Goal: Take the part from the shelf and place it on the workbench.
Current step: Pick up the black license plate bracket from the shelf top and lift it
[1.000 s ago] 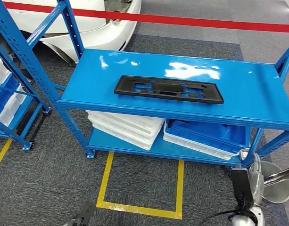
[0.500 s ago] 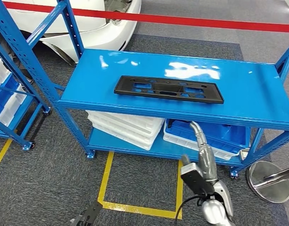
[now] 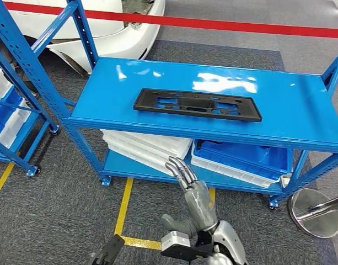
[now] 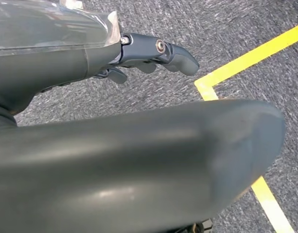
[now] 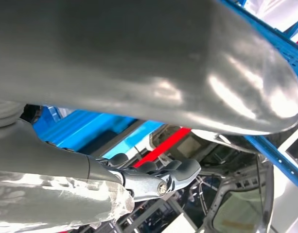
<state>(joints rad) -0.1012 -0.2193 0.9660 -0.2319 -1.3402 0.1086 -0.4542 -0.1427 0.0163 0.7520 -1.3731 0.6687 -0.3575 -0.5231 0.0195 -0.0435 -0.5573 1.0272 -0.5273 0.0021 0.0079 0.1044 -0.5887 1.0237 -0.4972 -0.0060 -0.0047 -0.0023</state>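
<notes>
Since the earlier frame the right robot hand is swung inward below the shelf, fingers spread and empty, while the black part is left ungrasped on the top shelf, everything remaining.

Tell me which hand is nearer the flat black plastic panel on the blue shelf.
Right. The right hand is raised below the flat black plastic panel; the left hand sits low at the frame's bottom edge.

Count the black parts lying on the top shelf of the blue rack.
1. A single long black part lies flat near the middle of the blue rack's top shelf. The whole shelf surface shows, so nothing hides another. The right hand is below it, holding nothing.
</notes>
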